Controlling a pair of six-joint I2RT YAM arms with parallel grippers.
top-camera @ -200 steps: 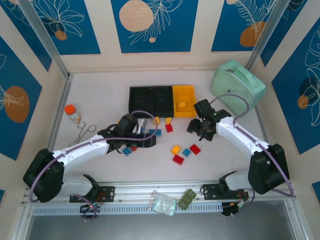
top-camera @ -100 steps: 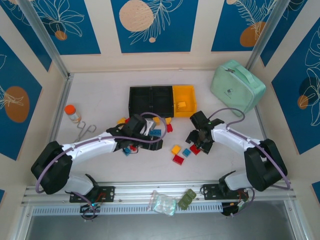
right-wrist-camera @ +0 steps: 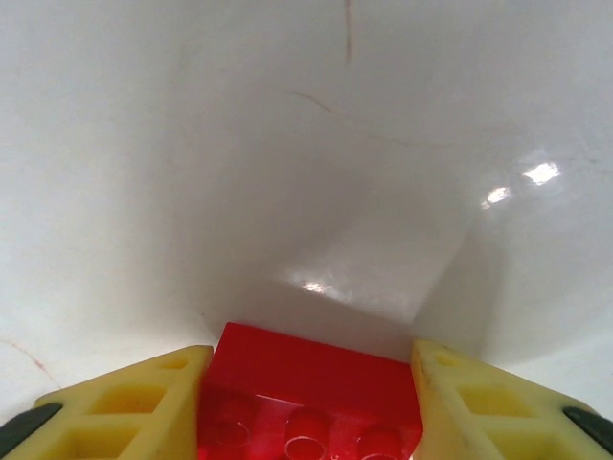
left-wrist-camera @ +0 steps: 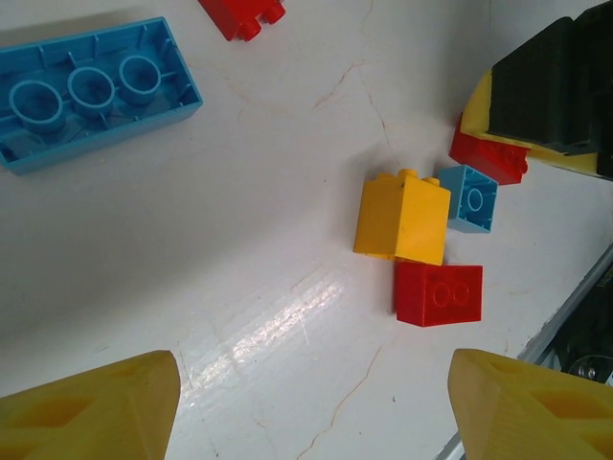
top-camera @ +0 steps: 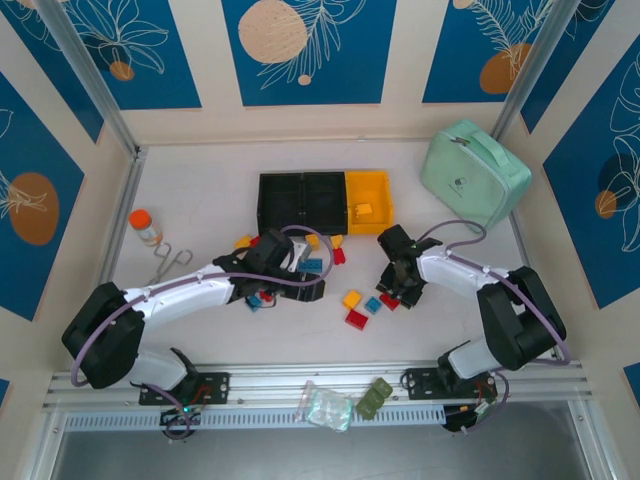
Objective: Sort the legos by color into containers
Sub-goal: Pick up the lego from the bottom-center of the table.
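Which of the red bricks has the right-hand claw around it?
The red brick between the yellow fingers of the right gripper, beside the small blue brick. The neighbouring red brick lies untouched, nearer the front.

case: mint-green case (top-camera: 475, 180) lying at far right of table (top-camera: 200, 190) | bottle: orange-capped bottle (top-camera: 146, 226) upright, left side | tool: metal scissor-handled tool (top-camera: 168, 265) just beside bottle | near rail: clear plastic bag (top-camera: 323, 405), green item (top-camera: 375, 397) beside it
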